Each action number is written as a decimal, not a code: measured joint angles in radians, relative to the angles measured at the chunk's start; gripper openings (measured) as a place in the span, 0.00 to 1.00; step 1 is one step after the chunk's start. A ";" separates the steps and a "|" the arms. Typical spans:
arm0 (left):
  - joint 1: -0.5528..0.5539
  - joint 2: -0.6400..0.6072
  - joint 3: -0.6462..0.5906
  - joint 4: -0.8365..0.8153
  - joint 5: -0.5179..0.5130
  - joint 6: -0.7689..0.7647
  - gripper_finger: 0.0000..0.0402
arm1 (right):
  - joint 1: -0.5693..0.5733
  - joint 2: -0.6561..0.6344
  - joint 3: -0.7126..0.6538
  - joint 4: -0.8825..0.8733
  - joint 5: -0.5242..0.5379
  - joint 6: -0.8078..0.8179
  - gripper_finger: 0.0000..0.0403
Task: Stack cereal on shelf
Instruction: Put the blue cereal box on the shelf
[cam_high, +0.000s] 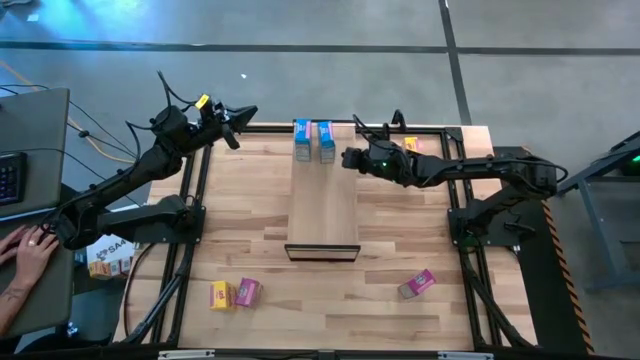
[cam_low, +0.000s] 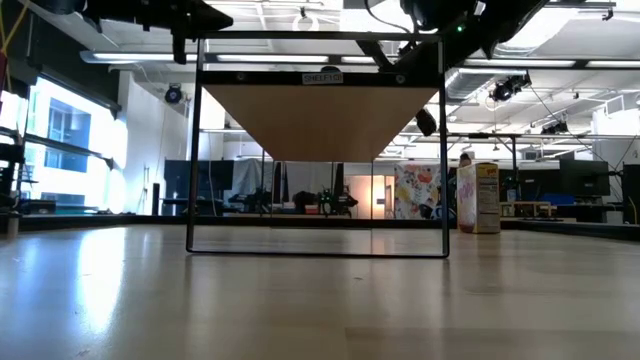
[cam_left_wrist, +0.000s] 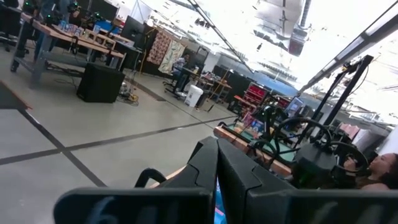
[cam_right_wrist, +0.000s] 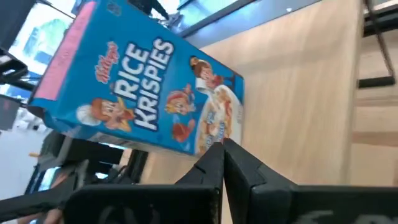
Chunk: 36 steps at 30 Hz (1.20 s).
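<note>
High view, left to right: a person's hand (cam_high: 30, 248) rests on a side desk off the table's left edge, not part of the job. Left pincer (cam_high: 232, 130) sits raised at the table's far-left corner, well apart from everything, fingers (cam_left_wrist: 205, 168) pressed together with nothing between them in the left wrist view; it waits. Near front-left of the table (cam_high: 240, 200), a yellow box (cam_high: 219, 295) and a pink box (cam_high: 247, 291) lie just beside each other. Centre: the shelf (cam_high: 323, 215) runs front to back, and two blue boxes (cam_high: 313, 141) stand upright side by side at its far end, with a clear gap between them. Right pincer (cam_high: 350, 158) is just beside the right-hand blue box; right wrist view shows its fingers (cam_right_wrist: 214, 165) shut together, empty, tips at the lower edge of the Rice Krispies box (cam_right_wrist: 146, 96), contact can't be confirmed. Another pink box (cam_high: 417, 284) lies on its side front-right, and a yellow box (cam_high: 412, 145) is part-hidden behind the right arm at the far right. Low view only shows the shelf underside and one upright box (cam_low: 478, 197) farther back. Judgement: two of six placed, step in hand looks like nudging the right-hand blue box toward the left one with shut fingers. Doing it well: push the right-hand blue box gently left to close the gap, then back the right pincer straight off sideways so it doesn't clip the box and topple both, lift before swinging, then open wide over the front-right pink box and grip across its narrow faces. Risk: a lying box needs reorienting to stand upright next to the blue pair.
</note>
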 joint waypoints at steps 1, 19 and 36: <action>0.000 0.000 0.000 0.000 0.000 0.000 0.00 | -0.003 0.001 0.000 0.006 -0.004 -0.006 0.00; 0.000 0.000 0.000 0.080 -0.044 0.002 0.00 | -0.040 0.001 0.000 0.050 -0.085 -0.066 0.00; 0.000 0.000 0.000 0.080 -0.059 -0.026 0.00 | -0.057 0.070 0.001 0.148 -0.143 -0.062 0.00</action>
